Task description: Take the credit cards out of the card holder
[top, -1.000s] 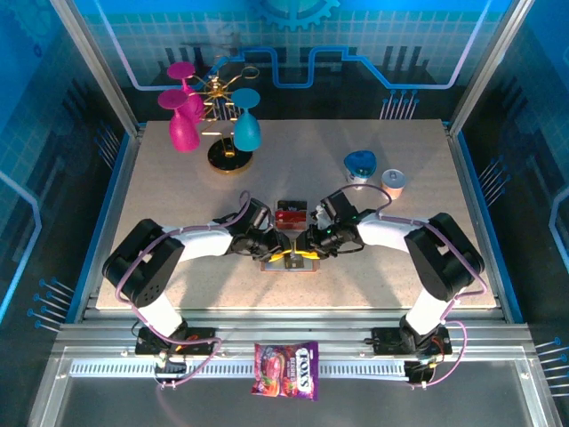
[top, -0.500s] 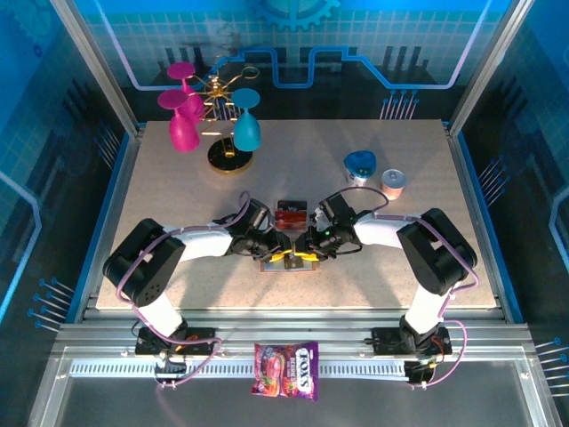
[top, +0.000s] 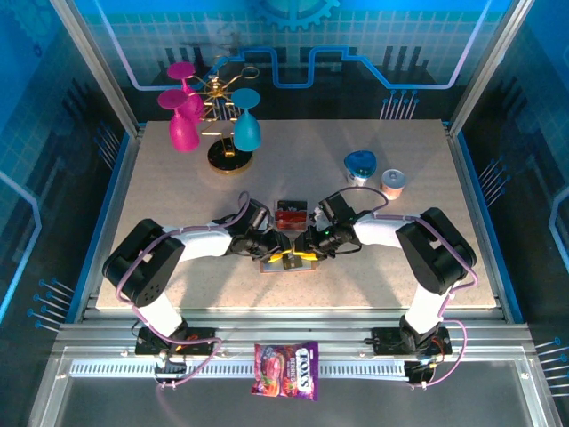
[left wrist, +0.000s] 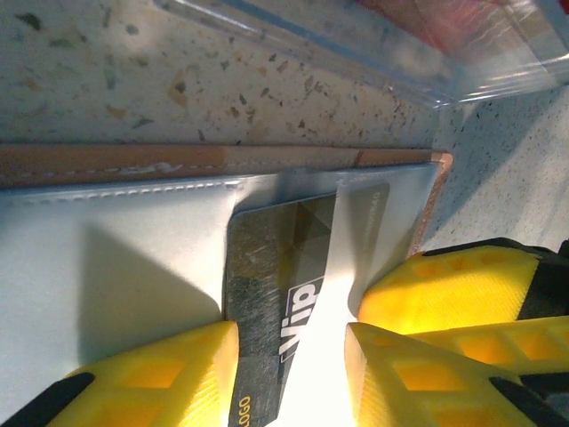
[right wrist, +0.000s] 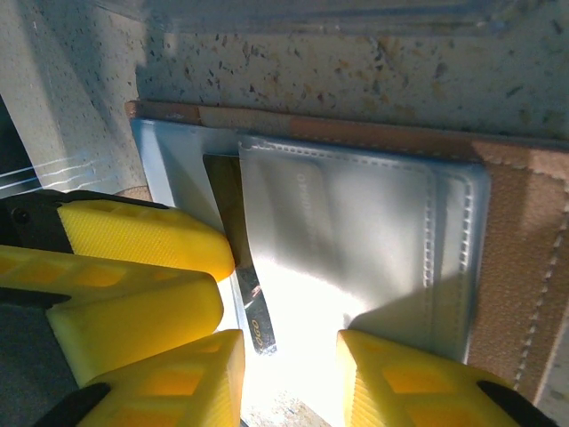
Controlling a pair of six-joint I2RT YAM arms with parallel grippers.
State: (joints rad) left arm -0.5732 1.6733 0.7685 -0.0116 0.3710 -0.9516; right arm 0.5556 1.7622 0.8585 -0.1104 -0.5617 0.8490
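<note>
The card holder (top: 289,264) lay opened flat on the speckled, stone-look bench (top: 178,200), toward its near edge, between the two arms. In the left wrist view its inside (left wrist: 116,258) was smooth grey-blue sheet with stitched seams, framed by a tan, leather-like rim. A dark, scuffed card (left wrist: 276,258) stood partly out of one pocket. It carried "Vip" in white, and small gold letters at its lower end could not be read.

The left tool (left wrist: 289,356) had its ribbed yellow fingers (left wrist: 151,382) set apart on either side of that card. Whether they pinched its edges could not be told. The right tool (right wrist: 286,356) had its fingers spread over the grey-blue pocket (right wrist: 356,222), nothing between them, with the card's end (right wrist: 252,316) just beside one finger.

Just beyond the holder sat a clear plastic tray (left wrist: 356,44) holding red credit cards (top: 291,213).

Bare bench lay open to the left and right of the holder. Pink (top: 182,120) and teal (top: 246,131) glasses hung on a gold rack (top: 222,89) at the far left. A blue object (top: 360,165) and a small cup (top: 393,182) stood at the far right. A purple-red candy packet (top: 286,369) lay on the rail in front of the bench, with large white lettering on it.
</note>
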